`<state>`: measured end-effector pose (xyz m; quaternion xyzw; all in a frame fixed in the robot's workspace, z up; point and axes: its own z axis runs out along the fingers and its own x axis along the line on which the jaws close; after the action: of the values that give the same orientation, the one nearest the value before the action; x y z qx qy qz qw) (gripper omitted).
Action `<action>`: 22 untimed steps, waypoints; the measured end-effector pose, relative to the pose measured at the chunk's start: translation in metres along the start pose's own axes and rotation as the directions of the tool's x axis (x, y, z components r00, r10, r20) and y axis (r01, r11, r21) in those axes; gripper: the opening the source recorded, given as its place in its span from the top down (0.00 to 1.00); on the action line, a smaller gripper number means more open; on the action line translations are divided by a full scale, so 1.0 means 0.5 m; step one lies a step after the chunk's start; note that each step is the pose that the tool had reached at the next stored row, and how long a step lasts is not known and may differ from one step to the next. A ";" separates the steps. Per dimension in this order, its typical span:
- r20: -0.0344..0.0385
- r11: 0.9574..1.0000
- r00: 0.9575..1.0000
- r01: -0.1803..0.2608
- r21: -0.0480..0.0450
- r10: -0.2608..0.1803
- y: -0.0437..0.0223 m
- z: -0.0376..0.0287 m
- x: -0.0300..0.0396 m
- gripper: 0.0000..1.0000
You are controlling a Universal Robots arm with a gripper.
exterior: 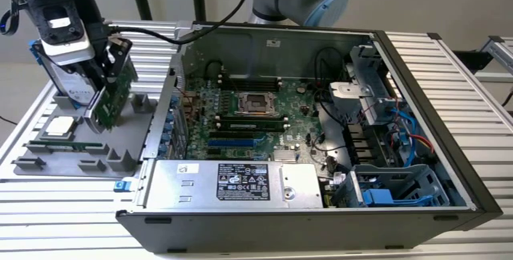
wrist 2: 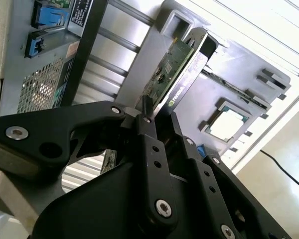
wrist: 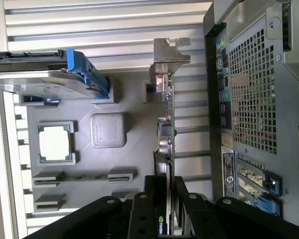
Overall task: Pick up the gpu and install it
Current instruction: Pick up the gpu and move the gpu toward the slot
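Gripping the gpu [exterior: 112,101], which stands on edge at the grey holder tray [exterior: 48,167] beside the open computer case [exterior: 321,224].
My pincer [exterior: 110,77] is clenched on the card's upper edge, pinching green board and black cooler together. I judge a square grasp and a straight pull along the slot best, so the thin silver bracket [wrist: 169,52] cannot snag the matte moulded tray on the ribbed metal surface [exterior: 64,212].
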<state>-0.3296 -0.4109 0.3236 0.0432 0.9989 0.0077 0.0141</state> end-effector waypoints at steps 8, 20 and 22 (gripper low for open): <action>0.000 1.000 1.000 0.000 0.000 0.000 0.000 -0.013 0.000 1.00; 0.000 1.000 1.000 0.000 0.000 0.000 0.000 -0.031 -0.001 1.00; 0.000 1.000 1.000 0.000 0.000 0.000 0.001 -0.033 -0.001 1.00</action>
<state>-0.3295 -0.4109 0.3403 0.0432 0.9989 0.0077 0.0141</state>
